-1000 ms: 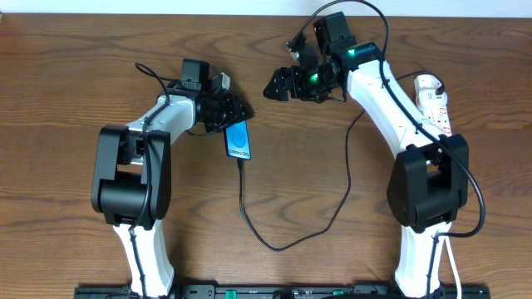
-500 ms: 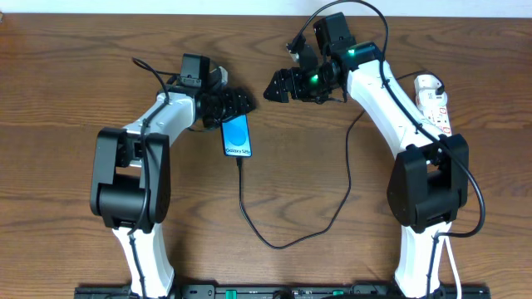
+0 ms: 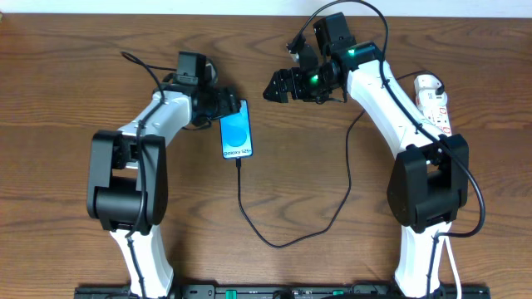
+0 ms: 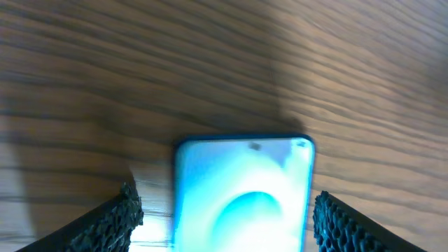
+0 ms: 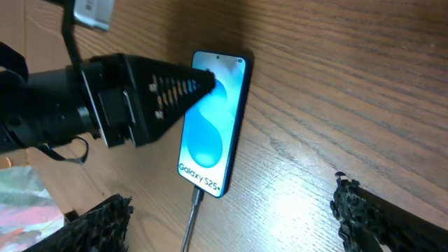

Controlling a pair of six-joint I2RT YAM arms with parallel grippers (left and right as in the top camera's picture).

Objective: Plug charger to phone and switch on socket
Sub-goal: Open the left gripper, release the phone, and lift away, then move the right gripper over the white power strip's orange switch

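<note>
I am holding my left gripper (image 4: pixel 225 210) wide over the top end of the slim blue-screened smartphone (image 3: pixel 236 135). The phone is lying flat between its 2 fingers, with bare wooden table (image 3: pixel 66 50) showing on each side, so nothing is being gripped. My right gripper (image 5: pixel 231 196) is also hanging wide and empty, with the phone lying just ahead of it and to its left.

The thin black charger cable (image 3: pixel 242 199) is meeting the phone's bottom edge at its small plug (image 5: pixel 198 196), and it looks seated, though I cannot tell how fully. So I am judging the plugging done and the switching due.

The white power strip with red markings (image 3: pixel 434 100) is lying well behind my right gripper, beside that arm's elbow, so I am giving that arm the job. I am planning to:
- lift the left gripper straight up, so neither finger nudges the phone;
- swing the right one back, staying clear of the cable loop;
- narrow it and press with 1 fingertip.

The switch itself is too small to pick out here.
</note>
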